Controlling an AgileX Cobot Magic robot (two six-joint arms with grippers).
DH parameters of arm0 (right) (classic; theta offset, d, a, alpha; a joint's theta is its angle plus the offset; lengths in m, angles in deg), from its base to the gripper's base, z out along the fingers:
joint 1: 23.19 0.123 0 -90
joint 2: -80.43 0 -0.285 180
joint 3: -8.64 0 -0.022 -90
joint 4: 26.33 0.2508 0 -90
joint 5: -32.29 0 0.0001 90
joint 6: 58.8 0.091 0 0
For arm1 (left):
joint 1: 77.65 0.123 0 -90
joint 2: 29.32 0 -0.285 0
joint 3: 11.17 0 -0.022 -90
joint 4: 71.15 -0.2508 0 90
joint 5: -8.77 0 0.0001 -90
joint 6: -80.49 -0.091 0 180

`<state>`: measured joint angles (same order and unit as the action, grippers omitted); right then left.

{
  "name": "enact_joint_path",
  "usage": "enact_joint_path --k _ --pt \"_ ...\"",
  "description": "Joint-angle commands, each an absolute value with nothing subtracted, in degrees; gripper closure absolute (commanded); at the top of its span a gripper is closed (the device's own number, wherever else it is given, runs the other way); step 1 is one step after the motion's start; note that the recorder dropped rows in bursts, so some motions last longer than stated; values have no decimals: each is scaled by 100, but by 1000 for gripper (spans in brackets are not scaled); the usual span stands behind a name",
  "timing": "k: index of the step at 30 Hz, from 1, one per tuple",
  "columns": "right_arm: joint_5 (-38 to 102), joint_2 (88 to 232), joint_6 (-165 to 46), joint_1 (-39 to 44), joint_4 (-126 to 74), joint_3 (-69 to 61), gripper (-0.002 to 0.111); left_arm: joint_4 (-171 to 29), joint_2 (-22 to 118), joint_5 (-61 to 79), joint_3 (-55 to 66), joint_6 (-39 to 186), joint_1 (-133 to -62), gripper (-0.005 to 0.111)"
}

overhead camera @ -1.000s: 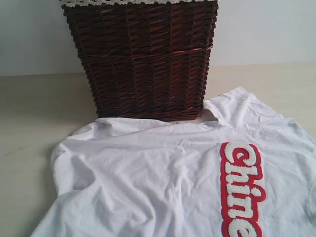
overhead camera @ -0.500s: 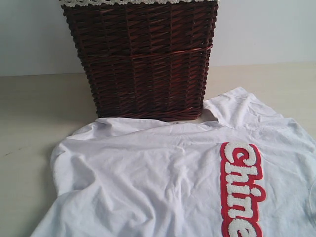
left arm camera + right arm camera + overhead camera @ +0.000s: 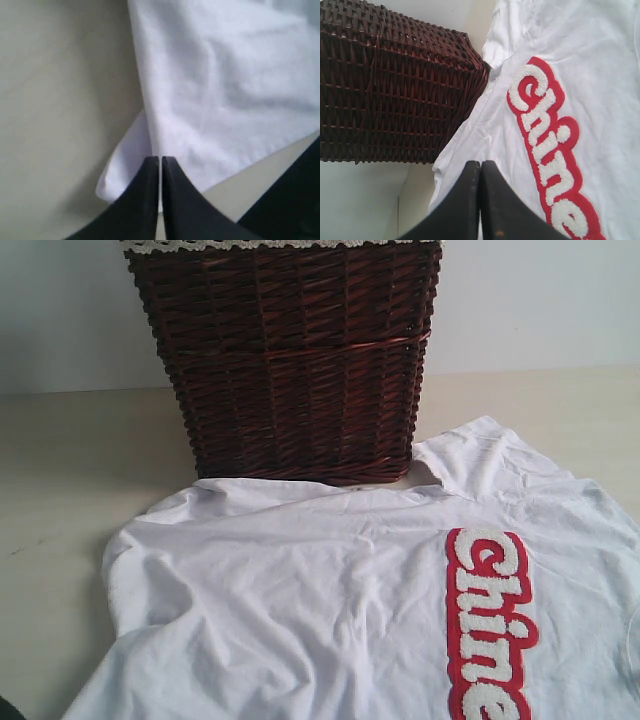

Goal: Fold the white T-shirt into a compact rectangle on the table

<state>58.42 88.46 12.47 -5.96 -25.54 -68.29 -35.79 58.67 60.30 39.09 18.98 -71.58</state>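
The white T-shirt (image 3: 330, 600) lies spread and wrinkled on the pale table (image 3: 70, 470), its red-outlined "Chine" lettering (image 3: 490, 625) facing up on the right. In the left wrist view my left gripper (image 3: 160, 159) is shut, its tips over a folded corner at the shirt's (image 3: 220, 85) edge beside bare table (image 3: 55, 100); no cloth shows between the jaws. My right gripper (image 3: 480, 163) is shut too and is held off to the side, pointing toward the shirt (image 3: 600, 65) and basket. The right gripper is out of the exterior view; the left just shows in its lower left corner.
A dark brown wicker basket (image 3: 290, 360) with a lace-trimmed lining stands on the table right behind the shirt's top edge, also in the right wrist view (image 3: 390, 90). A dark blurred shape (image 3: 295, 200) fills one corner of the left wrist view.
A small dark sliver has come into the exterior view's lower left corner. The shirt and basket have not moved.
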Motion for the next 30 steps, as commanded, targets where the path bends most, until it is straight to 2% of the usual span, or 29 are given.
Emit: enact_joint_path --k 1,4,6,16,18,20,22,23,30 --pt "5787 8822 1221 -598 -2595 -6835 108 -3471 6107 5888 3875 1826 -7177 79" --pt "5787 8822 1221 -598 -2595 -6835 108 -3506 6178 5546 3875 1826 -7177 63" --pt "5787 8822 1221 -598 -2595 -6835 108 -3576 6191 5323 3875 1826 -7177 58" --pt "5787 8822 1221 -598 -2595 -6835 108 -4033 6216 4886 4486 1593 -7177 59" --pt "5787 8822 1221 -598 -2595 -6835 108 -4006 6216 4572 4535 1593 -7177 63" --pt "5787 8822 1221 -598 -2595 -6835 108 -3944 6216 4443 4535 1593 -7177 79" --pt "5787 8822 1221 -598 -2595 -6835 108 -3933 6216 4443 4535 1593 -7177 101" --pt "5787 8822 1221 -598 -2595 -6835 108 -3955 6216 4459 4535 1593 -7177 106" --pt "5787 8822 1221 -598 -2595 -6835 108 -4607 6163 4972 4535 1604 -7177 107"
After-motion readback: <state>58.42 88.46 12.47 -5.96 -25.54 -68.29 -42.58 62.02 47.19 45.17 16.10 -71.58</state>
